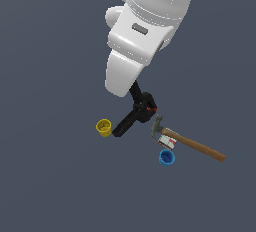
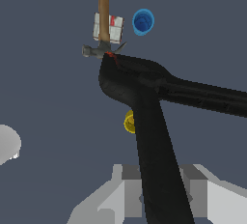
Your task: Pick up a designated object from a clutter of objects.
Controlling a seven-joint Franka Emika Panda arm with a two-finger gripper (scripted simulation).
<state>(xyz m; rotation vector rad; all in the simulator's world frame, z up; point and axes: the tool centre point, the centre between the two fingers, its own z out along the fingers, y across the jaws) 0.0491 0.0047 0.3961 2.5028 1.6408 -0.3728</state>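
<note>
The designated object, a black spring clamp with red-orange at its jaw tips, fills the wrist view. One long handle runs between my gripper's grey fingers, which are shut on it; the other handle splays off to the side. In the exterior view the white arm hides the gripper, and the clamp's upper handle disappears under it. The rest of the clutter of objects lies close by: the wooden-handled hammer, the white and red box, the blue cup and the yellow cup.
The hammer's grey head sits right beside the clamp's jaw tips. The box lies under the hammer handle, with the blue cup beside it. The yellow cup is partly hidden behind the gripped handle. Dark grey floor surrounds the pile.
</note>
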